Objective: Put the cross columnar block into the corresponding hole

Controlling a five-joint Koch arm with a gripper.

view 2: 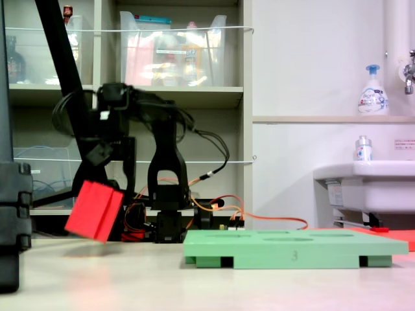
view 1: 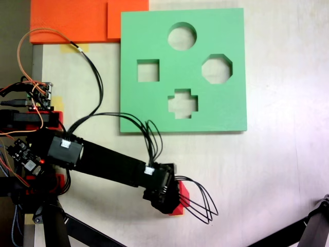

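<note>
1. Pincer (view 2: 97,178) grips the cross columnar block (view 2: 94,211), its jaws pressed onto the upper end of the red foam piece in the fixed view from table level.
2. Block position: it hangs tilted, clear of the table (view 2: 130,278), with its lower corner above the surface and a faint shadow beneath it.
3. In the fixed view from above, the pincer (view 1: 172,198) sits at the end of the black arm (view 1: 103,159), which reaches from the left edge toward the lower middle; the cross columnar block (view 1: 181,201) shows as a red patch mostly hidden under the black pincer body.
4. The green foam board (view 1: 154,103) lies flat on the table (view 1: 267,180), in the upper middle of the top-down picture, well apart from the block.
5. The corresponding hole (view 1: 183,103) is the plus-shaped cutout nearest the board's lower edge. It stands empty.
6. Other cutouts in the board: a round hole (view 1: 182,36), a square hole (view 1: 148,70) and an octagonal hole (view 1: 217,68).
7. Black cable loops (view 1: 198,203) trail from the pincer to its right.
8. An orange foam sheet (view 1: 72,20) lies at the upper left corner, touching the board's top left edge.
</note>
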